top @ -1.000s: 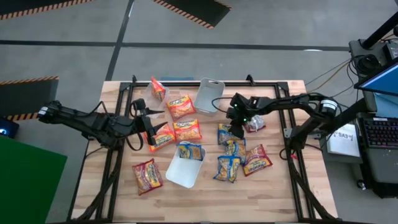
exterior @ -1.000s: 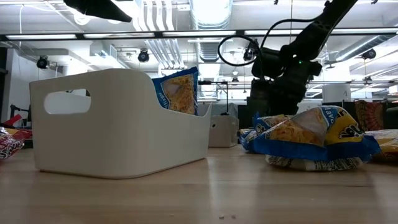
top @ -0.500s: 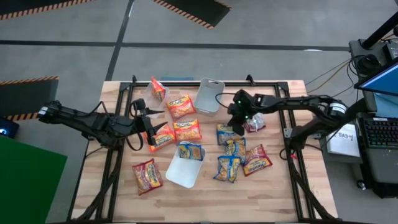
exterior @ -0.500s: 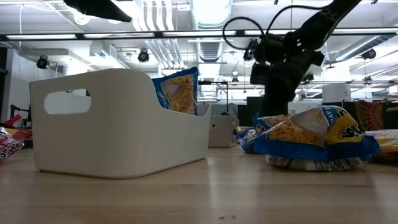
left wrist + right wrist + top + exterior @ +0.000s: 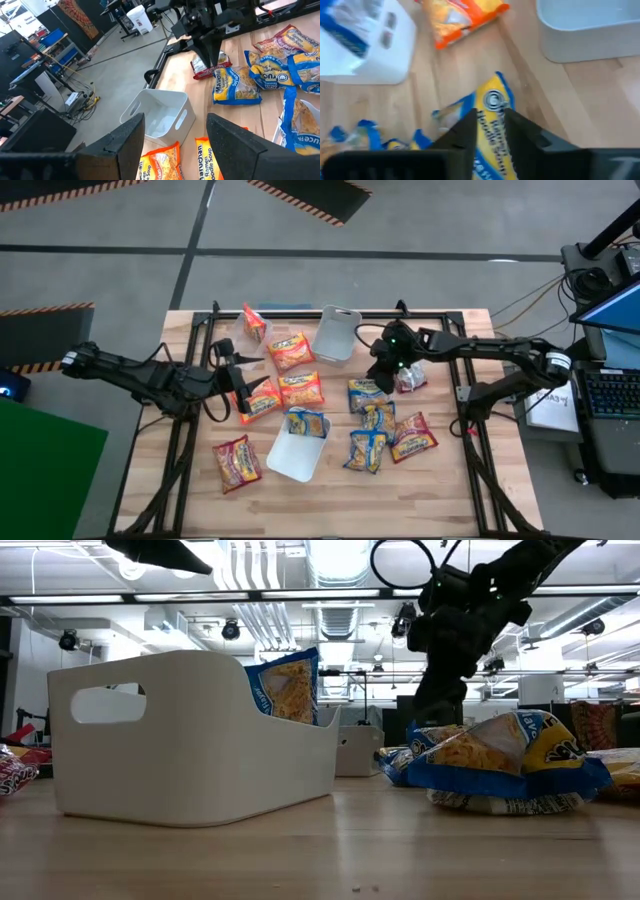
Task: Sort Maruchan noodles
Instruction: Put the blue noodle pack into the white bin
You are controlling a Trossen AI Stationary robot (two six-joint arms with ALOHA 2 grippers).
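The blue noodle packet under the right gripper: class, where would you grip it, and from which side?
Probably from above, pinching a crinkled edge: the blue noodle packet lies flat on the table, with other packets close beside it. The right gripper hangs just over it.

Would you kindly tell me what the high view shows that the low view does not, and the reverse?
Only the high view shows the orange packets by the left gripper. Only the low view shows the ceiling lights and the room behind. Both share the white bin holding a blue packet, the blue-and-yellow packets, and the right gripper above them.
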